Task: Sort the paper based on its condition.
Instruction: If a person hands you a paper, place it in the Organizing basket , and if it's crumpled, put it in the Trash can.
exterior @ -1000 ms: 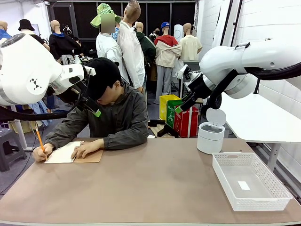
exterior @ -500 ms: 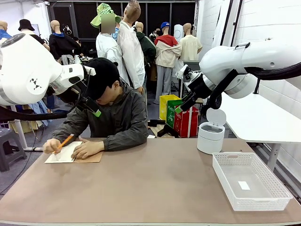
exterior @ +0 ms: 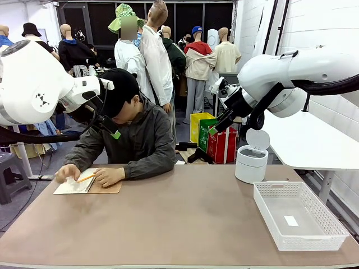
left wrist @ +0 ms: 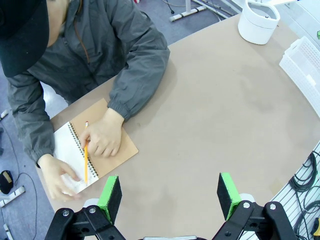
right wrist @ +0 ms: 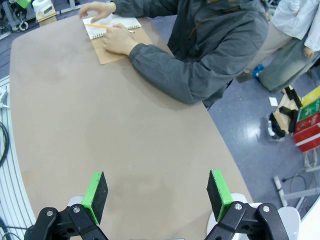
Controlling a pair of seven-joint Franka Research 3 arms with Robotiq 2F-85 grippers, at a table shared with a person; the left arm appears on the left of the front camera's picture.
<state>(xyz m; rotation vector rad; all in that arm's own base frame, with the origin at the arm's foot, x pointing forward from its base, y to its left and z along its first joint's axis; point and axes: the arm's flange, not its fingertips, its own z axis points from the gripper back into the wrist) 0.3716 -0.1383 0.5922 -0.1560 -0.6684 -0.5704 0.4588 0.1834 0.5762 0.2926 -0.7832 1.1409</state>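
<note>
Left gripper (left wrist: 169, 192), right gripper (right wrist: 156, 192) spread; paper (left wrist: 64, 150) (pencil (left wrist: 85, 161) atop) lengthwise along notebook spiral (left wrist: 76, 139).

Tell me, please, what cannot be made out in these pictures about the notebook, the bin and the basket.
- Writing on the notebook page: too small in the front view; the person's hand covers part in the left wrist view.
- Inside of the white bin: hidden by its own wall, front view.
- Basket: cut off by the right edge, left wrist view.
</note>
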